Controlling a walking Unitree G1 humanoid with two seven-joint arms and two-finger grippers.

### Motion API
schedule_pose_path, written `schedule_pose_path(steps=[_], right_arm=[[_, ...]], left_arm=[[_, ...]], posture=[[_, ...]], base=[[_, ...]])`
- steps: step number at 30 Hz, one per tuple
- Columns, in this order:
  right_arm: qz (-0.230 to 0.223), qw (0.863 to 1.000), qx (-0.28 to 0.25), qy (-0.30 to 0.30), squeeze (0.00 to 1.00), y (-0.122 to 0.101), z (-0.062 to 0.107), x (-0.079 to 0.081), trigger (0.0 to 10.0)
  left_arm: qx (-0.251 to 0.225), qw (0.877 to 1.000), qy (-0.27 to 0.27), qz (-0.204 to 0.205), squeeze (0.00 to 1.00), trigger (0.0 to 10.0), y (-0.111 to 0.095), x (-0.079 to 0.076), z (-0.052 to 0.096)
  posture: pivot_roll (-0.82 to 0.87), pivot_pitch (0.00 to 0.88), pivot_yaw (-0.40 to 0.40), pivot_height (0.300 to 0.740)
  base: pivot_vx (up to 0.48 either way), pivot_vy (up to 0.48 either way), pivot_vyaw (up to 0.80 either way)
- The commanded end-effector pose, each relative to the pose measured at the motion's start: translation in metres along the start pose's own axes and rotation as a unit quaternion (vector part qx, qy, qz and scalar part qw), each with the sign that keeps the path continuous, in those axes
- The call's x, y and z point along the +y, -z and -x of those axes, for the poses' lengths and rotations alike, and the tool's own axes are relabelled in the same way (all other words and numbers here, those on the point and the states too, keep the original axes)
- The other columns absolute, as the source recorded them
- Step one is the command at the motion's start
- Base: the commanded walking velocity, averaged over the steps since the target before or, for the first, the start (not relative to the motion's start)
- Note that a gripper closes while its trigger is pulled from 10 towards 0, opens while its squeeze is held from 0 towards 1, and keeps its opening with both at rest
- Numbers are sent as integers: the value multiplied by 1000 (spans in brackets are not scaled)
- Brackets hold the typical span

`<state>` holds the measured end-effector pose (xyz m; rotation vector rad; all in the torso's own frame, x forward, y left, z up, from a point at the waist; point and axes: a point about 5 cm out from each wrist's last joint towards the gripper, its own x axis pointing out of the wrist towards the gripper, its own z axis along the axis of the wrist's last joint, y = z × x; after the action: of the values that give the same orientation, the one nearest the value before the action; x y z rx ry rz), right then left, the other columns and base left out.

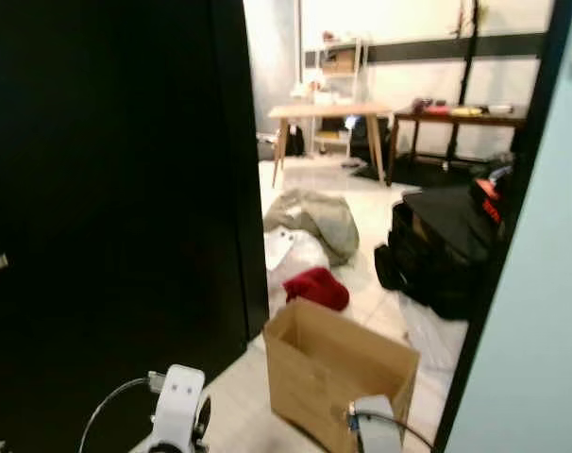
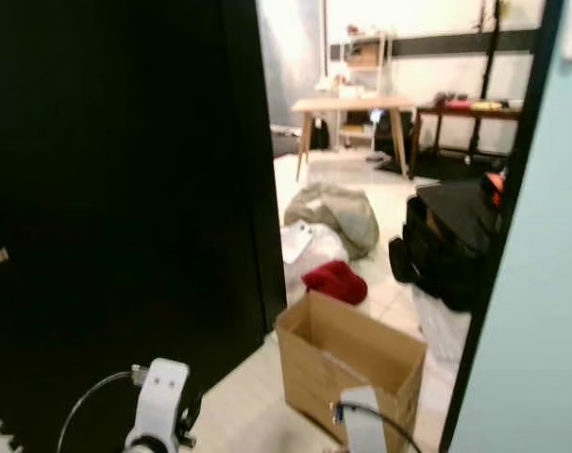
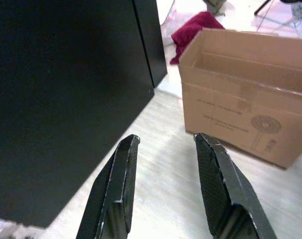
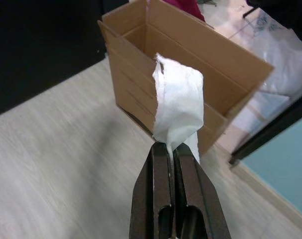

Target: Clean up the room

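An open brown cardboard box [image 1: 338, 368] stands on the pale floor just in front of me, in the doorway. My right gripper [image 4: 171, 148] is shut on a crumpled white tissue [image 4: 177, 107], held close before the box [image 4: 201, 64] and a little short of its near wall. My left gripper [image 3: 167, 140] is open with nothing between its fingers, low over the floor beside the box [image 3: 245, 109]. Behind the box lie a dark red cloth [image 1: 316, 286], a white plastic bag [image 1: 295, 253] and a grey-beige bundle of fabric [image 1: 316, 217].
A black door or cabinet front [image 1: 116, 217] fills the left side. A black bag [image 1: 437, 245] sits on the right by a pale blue wall [image 1: 541, 311]. Further back stand a light wooden table [image 1: 328, 113] and a dark bench [image 1: 456, 118].
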<state>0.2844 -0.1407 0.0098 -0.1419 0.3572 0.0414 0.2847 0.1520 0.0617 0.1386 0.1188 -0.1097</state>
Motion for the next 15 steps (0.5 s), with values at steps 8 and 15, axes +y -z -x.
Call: schedule_pose_path(steps=[8,15], right_arm=[[-13,1000,9,-9,0,3,0,5,10000],[-10,1000,10,-12,0,3,0,6,10000]], left_arm=[[12,1000,-14,-3,0,10000,5,7,2],[12,1000,-16,-2,0,10000,5,8,2]], posture=[[64,69,38,740],[67,70,35,740]], base=[[296,0,0],[298,0,-312]])
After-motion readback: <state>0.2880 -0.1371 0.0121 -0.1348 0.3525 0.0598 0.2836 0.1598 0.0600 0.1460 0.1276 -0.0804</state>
